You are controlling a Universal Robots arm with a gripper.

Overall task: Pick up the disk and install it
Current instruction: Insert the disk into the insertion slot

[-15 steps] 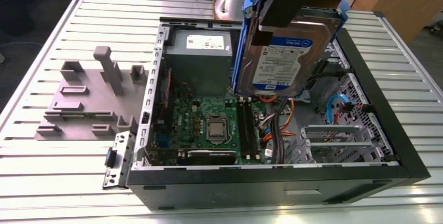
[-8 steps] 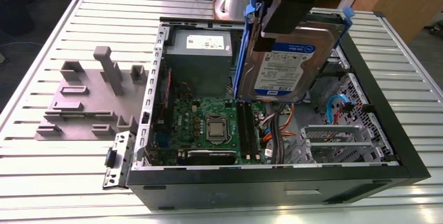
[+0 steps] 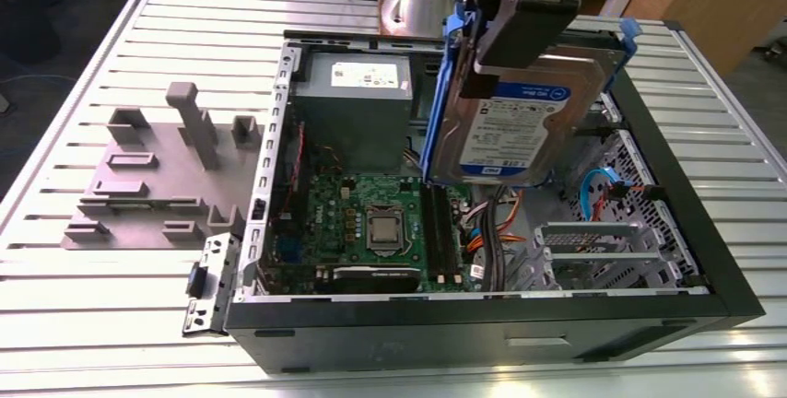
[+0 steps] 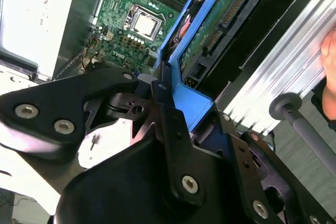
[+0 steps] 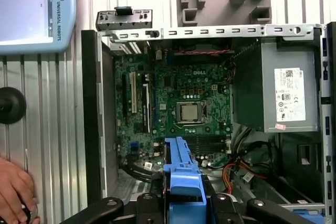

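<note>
Silver-grey metal disk (image 3: 510, 117), flat and rectangular w/ white-blue label and blue plastic rails, is held edge-up over the open PC case (image 3: 430, 333), clamped at its top by the black gripper (image 3: 517, 25). Green motherboard (image 3: 369, 218) and grey PSU box (image 3: 357, 94) are seen below. Case is set on a ribbed aluminium table (image 3: 74, 297).

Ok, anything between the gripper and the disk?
Nothing. The gripper grips the disk directly by its blue rail, as the exterior view and both wrist views show.
</note>
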